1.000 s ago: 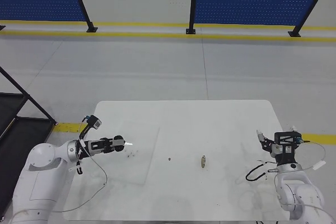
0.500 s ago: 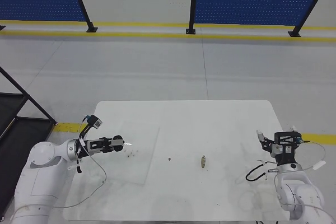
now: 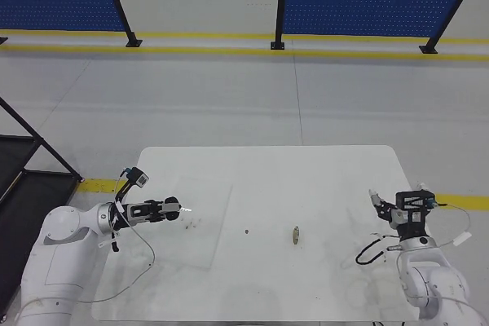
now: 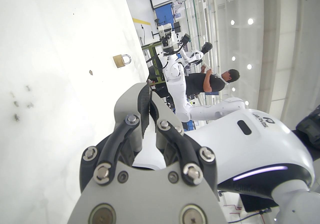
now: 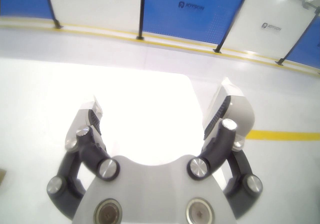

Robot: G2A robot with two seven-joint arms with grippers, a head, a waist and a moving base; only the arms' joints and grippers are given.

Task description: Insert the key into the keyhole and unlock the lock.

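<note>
Where the top view shows both arms along the lower edge, the left claw (image 3: 182,209) is at lower left over the white desk (image 3: 310,175), pointing toward frame centre. Its pads (image 4: 144,107) are pressed together in the left wrist view. A small bright glint sits at its tip in the top view; cannot tell what it is, or whether anything is pinched.

The right claw (image 3: 379,202) is at lower right, over the desk's right edge. Its fingers (image 5: 220,110) are spread wide apart, with bare desk behind the gap. A black cable (image 3: 371,251) hangs in a loop from the arm just below it in frame.

The padlock (image 3: 295,235), with a brass body and silver shackle, stands upright on the desk a little right of and below frame centre. It is between the two claws and well apart from both.

A dark speck (image 3: 246,232) lies left of the padlock, apart from it and too small to identify. In the left wrist view a few grey smudges (image 4: 17,105) mark the desk.

Beyond the desk is grey floor (image 3: 228,98), with a black rack (image 3: 16,187) at the left edge. Yellow lines (image 3: 228,50) and blue barrier panels (image 3: 367,15) run along the top edge.
</note>
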